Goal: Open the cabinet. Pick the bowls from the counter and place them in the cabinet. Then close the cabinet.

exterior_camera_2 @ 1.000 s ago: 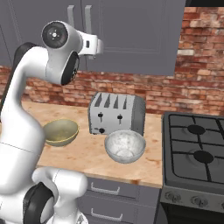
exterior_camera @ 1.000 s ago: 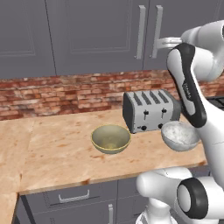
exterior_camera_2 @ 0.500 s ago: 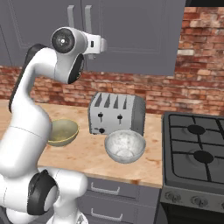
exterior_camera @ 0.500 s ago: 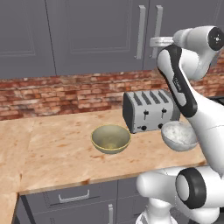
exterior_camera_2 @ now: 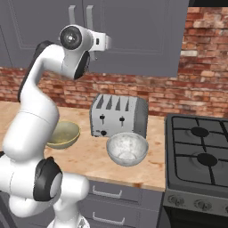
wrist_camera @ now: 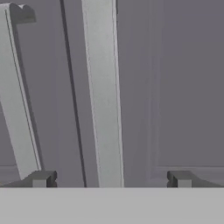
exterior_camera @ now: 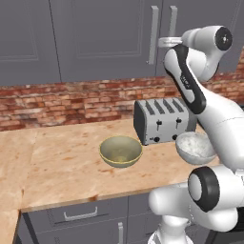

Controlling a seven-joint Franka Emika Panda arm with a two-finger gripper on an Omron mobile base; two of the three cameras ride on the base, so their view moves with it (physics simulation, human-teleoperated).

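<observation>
Up close, the gripper gapes fully open, empty, lined up in front of one silver handle of the shut cabinet; handle ends are cropped. Both bowls sit on the counter.

Dark grey cabinet (silver handles)

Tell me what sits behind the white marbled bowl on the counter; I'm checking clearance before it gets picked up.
Behind the white marbled bowl stands the silver toaster, then the brick wall. The toaster hides the counter strip behind it.
</observation>
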